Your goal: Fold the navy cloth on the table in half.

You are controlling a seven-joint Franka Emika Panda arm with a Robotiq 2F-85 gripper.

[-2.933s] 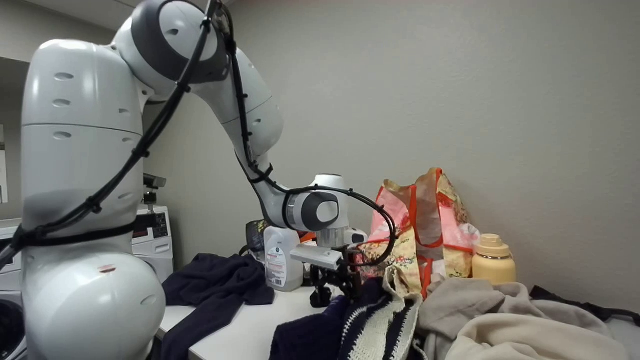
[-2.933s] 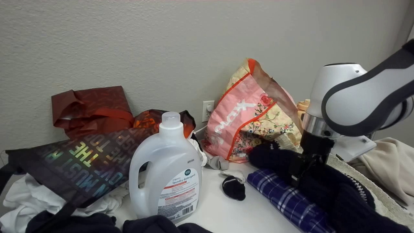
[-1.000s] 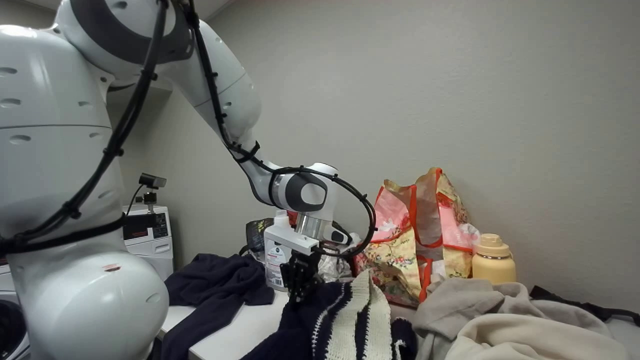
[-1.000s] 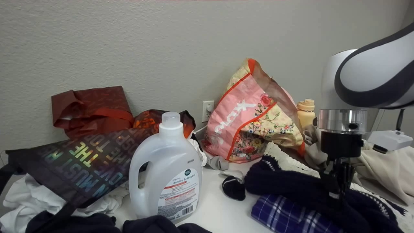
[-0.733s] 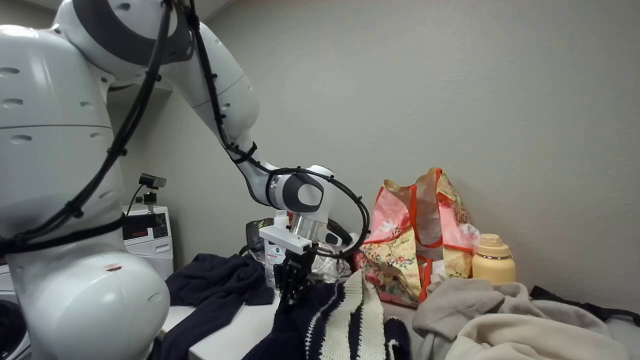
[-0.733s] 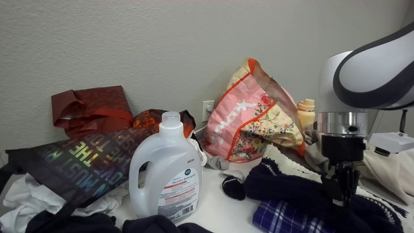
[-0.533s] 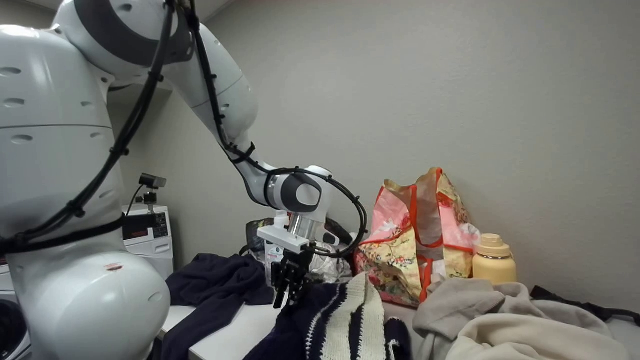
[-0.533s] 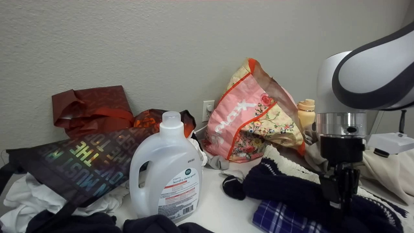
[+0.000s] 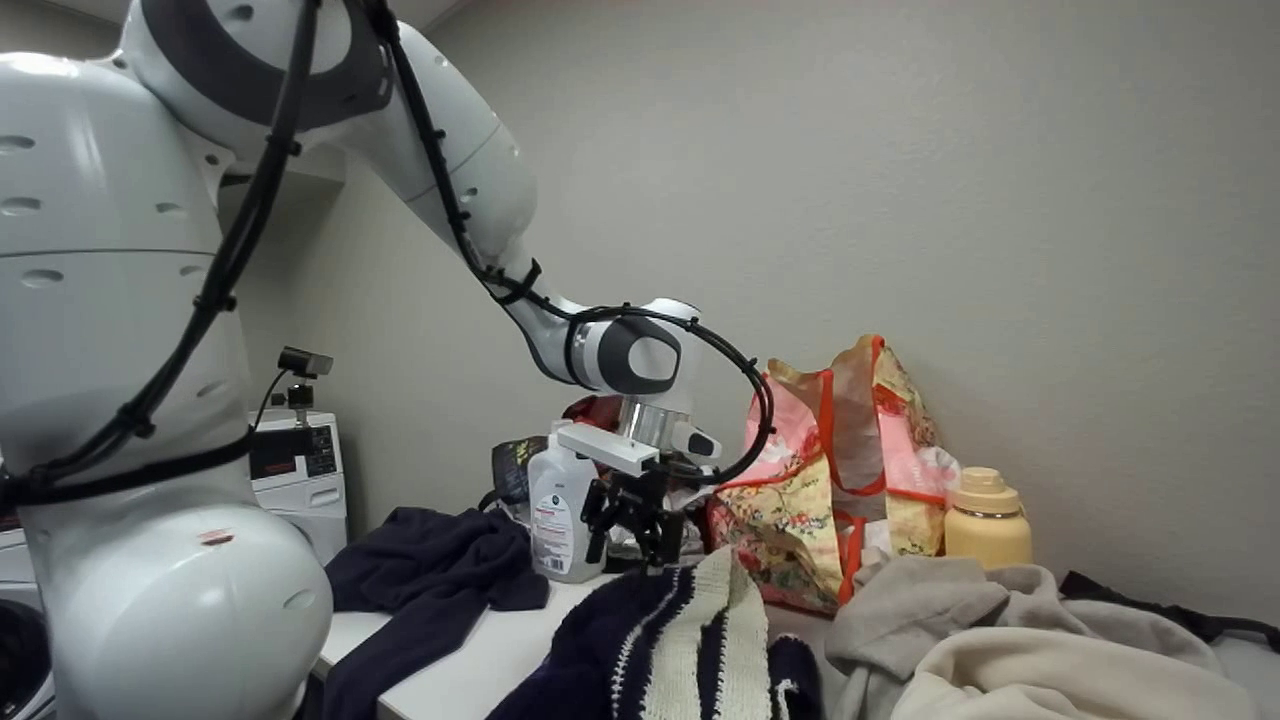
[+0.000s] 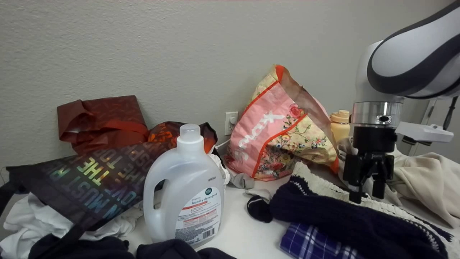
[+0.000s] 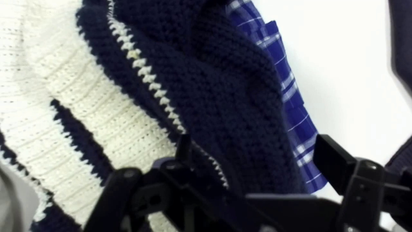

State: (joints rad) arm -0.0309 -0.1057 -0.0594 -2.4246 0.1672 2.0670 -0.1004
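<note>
The navy knitted cloth [image 9: 610, 640], with cream bands and a zigzag cream line, lies bunched on the white table. It also shows in an exterior view [image 10: 334, 212] and fills much of the wrist view [image 11: 225, 96]. Its navy part lies over a blue plaid cloth [image 10: 309, 239], whose edge sticks out in the wrist view [image 11: 297, 109]. My gripper [image 10: 366, 198] is open and empty above the navy cloth, also seen in an exterior view [image 9: 625, 555]. In the wrist view its fingertips [image 11: 254, 141] stand wide apart with the navy part below and between them.
A detergent bottle [image 10: 187, 194] and a dark sock [image 10: 260, 209] stand and lie beside the cloth. A floral bag [image 10: 276, 133] and a yellow bottle [image 9: 988, 520] are behind. A beige cloth [image 9: 1060, 660] and another dark navy garment [image 9: 430, 565] lie at either side.
The gripper, earlier down at the navy cloth, moved left with its edge in an exterior view, covering more plaid. It has since opened, let go and risen; the cloth stays put.
</note>
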